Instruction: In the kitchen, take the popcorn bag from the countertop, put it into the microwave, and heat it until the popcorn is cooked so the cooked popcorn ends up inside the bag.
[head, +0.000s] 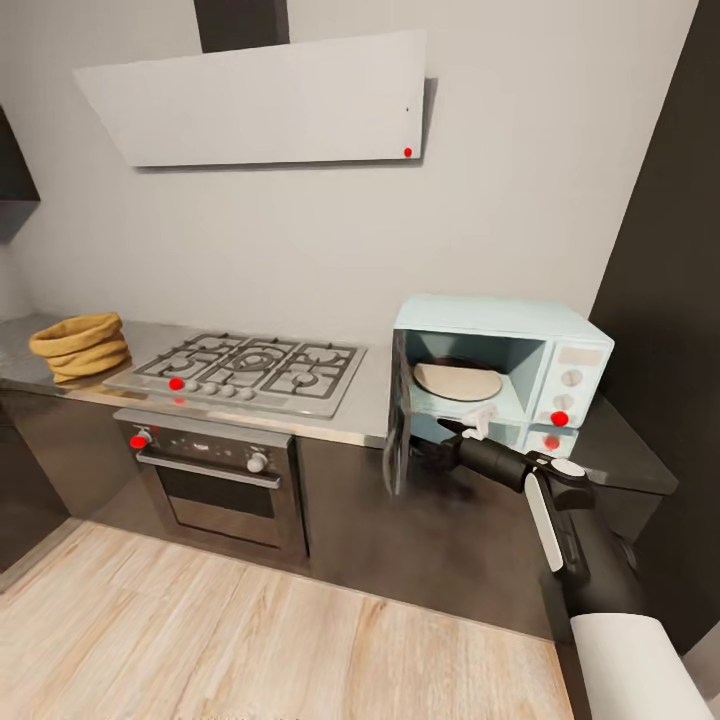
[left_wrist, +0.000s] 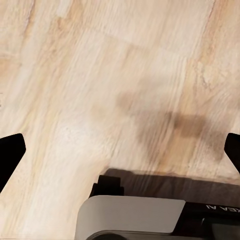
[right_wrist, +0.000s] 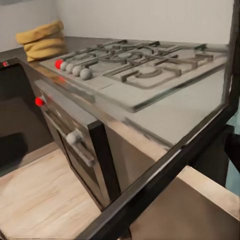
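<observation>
On the bench, right end: the microwave (head: 500, 365) stands with its door (head: 397, 415) swung wide toward the bench's front edge; a pale round turntable (head: 458, 380) lies inside.
Popcorn bag: the mustard-tan popcorn bag (head: 80, 346) sits at the bench's far left end, well apart from the microwave, upright, beyond the hob (head: 242, 370).
Bench: the grey bench (head: 365, 395) carries the hob between bag and microwave; the dark oven (head: 215, 480) sits below the hob.
Right gripper: the right gripper (head: 478, 424) is at the microwave's open front; whether its jaws are apart, cannot tell.
Left gripper: the left gripper (left_wrist: 120, 155) points at the wood floor (left_wrist: 100, 75), jaws wide apart, holding nothing.
</observation>
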